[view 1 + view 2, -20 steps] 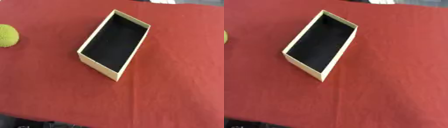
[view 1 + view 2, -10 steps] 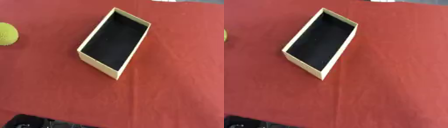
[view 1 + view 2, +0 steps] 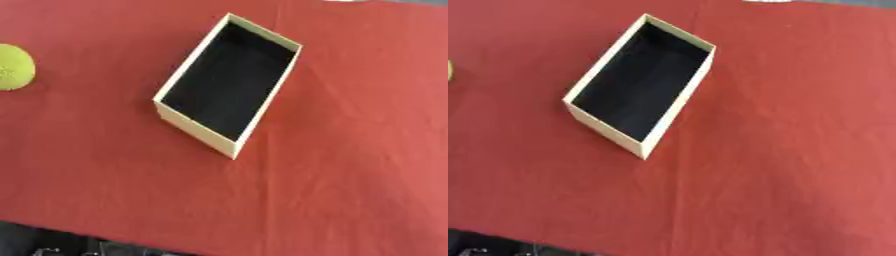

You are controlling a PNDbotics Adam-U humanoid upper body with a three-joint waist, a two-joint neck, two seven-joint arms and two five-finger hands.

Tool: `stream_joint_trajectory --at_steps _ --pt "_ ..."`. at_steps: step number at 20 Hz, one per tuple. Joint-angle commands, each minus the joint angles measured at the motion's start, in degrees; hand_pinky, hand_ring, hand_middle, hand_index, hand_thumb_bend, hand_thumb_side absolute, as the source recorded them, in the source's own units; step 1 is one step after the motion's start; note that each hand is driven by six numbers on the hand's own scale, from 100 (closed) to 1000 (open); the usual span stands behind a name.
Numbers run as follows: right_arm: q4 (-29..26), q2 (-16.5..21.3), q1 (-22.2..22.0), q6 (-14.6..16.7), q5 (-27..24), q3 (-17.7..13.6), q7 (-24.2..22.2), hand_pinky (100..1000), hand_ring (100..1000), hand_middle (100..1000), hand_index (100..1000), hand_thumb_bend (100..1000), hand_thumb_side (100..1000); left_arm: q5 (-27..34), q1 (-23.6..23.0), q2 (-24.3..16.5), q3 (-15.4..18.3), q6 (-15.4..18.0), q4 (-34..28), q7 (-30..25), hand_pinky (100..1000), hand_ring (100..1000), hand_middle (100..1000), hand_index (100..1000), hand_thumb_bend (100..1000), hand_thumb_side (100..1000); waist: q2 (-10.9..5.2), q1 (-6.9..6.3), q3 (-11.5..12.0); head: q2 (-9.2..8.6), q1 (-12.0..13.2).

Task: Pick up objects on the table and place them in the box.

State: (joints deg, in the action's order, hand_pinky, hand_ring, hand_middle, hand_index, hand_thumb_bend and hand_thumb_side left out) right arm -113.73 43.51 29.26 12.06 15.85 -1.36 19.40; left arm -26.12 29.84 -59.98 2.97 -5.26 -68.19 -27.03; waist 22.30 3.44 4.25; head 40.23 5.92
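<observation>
A red cloth (image 3: 350, 165) covers the table from edge to edge, lying a little askew in the view. On it, left of the middle and toward the far side, stands the box (image 3: 199, 131): a long cream box, open on top, black inside and holding nothing, set on a slant with its far end swung to the right. At the far left edge lies a yellow-green ball (image 3: 13, 73), partly cut off by the picture edge, well apart from the box with bare cloth between them. It is the only loose thing that shows.

Neither hand is in either view, so whether they are wide or closed cannot be told.

The step in hand looks to be the reach for the ball, with nothing yet placed. The left hand is the natural choice, since the ball sits on that side. A round ball rolls at a touch, so it would be best to come down from above with the fingers spread, close around its middle, lift clear of the box's near wall, and let go low over the black floor so the ball does not bounce out.
</observation>
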Motion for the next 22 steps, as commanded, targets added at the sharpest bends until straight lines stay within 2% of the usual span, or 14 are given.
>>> stream_joint_trajectory --at_steps 1,11,14,16,19,22 --pt "-0.86 0.89 0.75 0.08 -0.42 -0.58 -0.08 830 900 886 879 100 935 -1.54 1.54 -1.18 -0.17 -0.02 1.05 -0.59 863 929 854 906 521 247 -0.85 -0.49 -0.06 -0.10 0.39" --pt "-0.86 0.56 0.78 0.13 -0.71 -0.44 -0.16 829 900 885 880 100 938 -1.59 3.64 1.01 -1.45 1.30 2.83 0.62 783 874 812 878 496 188 -0.53 -0.37 -0.17 -0.76 0.71" --pt "-0.86 0.47 0.75 0.10 -0.77 -0.42 -0.23 829 900 885 880 100 939 -1.41 4.24 1.54 -1.72 1.66 3.23 1.53 754 850 798 863 454 154 -0.48 -0.32 -0.24 -0.91 0.73" --pt "-0.86 0.46 0.71 0.10 -0.80 -0.39 -0.27 829 900 886 880 100 940 -1.00 4.50 1.82 -1.70 1.67 3.32 2.50 709 801 756 821 392 116 -0.44 -0.28 -0.31 -0.88 0.74" --pt "-0.86 0.41 0.63 0.09 -0.86 -0.43 -0.26 829 899 886 881 100 941 0.17 4.70 2.09 -1.81 1.55 3.29 4.16 574 656 643 723 302 100 -0.37 -0.27 -0.35 -0.78 0.75" --pt "-0.86 0.34 0.61 0.13 -0.92 -0.40 -0.28 829 899 885 881 100 942 1.01 4.72 2.17 -2.18 1.40 3.09 5.16 501 583 593 680 268 100 -0.31 -0.31 -0.34 -0.69 0.76"
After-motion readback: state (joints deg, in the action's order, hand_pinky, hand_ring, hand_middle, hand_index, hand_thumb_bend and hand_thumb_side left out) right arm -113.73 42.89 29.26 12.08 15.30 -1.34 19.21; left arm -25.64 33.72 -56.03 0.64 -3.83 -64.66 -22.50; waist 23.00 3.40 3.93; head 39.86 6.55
